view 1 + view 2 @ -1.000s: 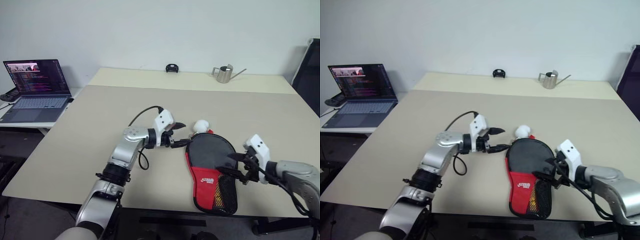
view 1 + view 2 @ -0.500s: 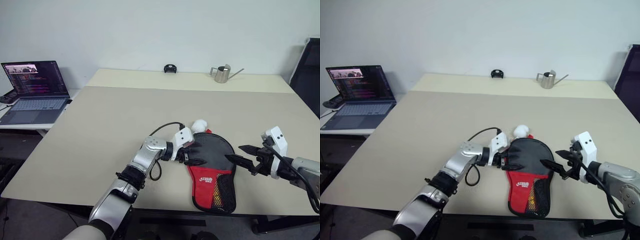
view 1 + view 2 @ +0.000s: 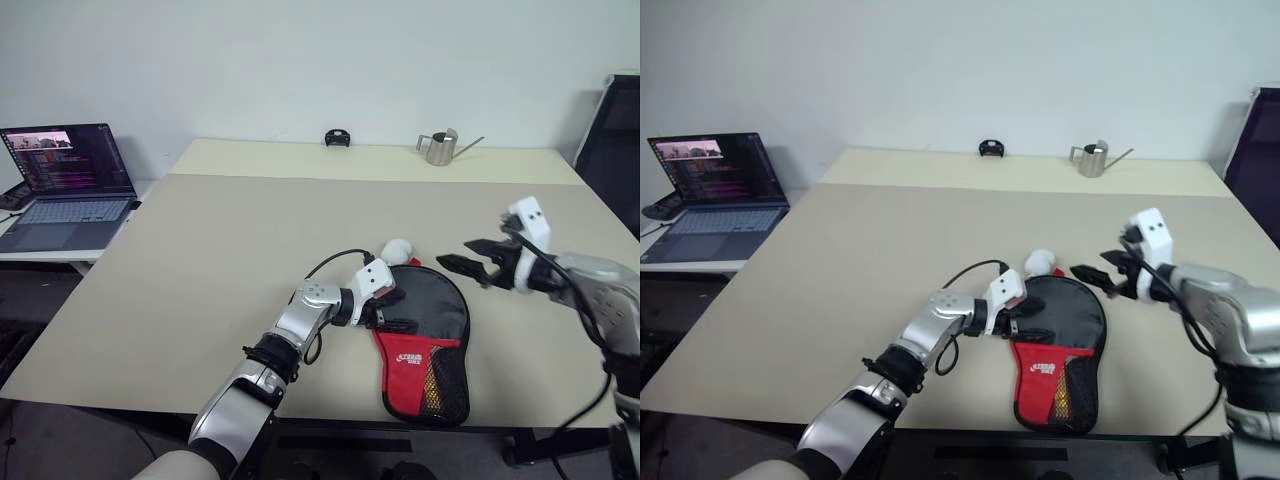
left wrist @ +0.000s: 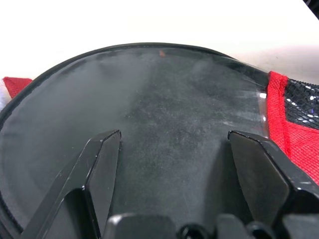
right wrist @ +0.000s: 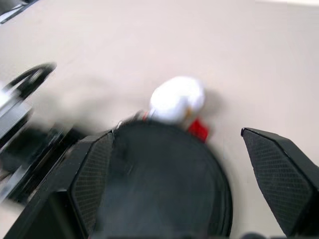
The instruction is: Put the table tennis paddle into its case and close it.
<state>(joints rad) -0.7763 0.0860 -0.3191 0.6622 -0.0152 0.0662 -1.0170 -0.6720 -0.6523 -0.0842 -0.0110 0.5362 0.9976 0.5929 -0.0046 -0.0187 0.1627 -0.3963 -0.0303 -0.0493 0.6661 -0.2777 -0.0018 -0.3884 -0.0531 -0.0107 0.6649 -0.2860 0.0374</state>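
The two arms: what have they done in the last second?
The left gripper swung across onto the case, fingers open over its black face. The right gripper lifted off the case's edge, open and empty. The case and white ball stayed put.

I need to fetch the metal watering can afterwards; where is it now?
The small metal watering can stands at the table's far edge, toward the robot's right, right of a small black object, well beyond the case.
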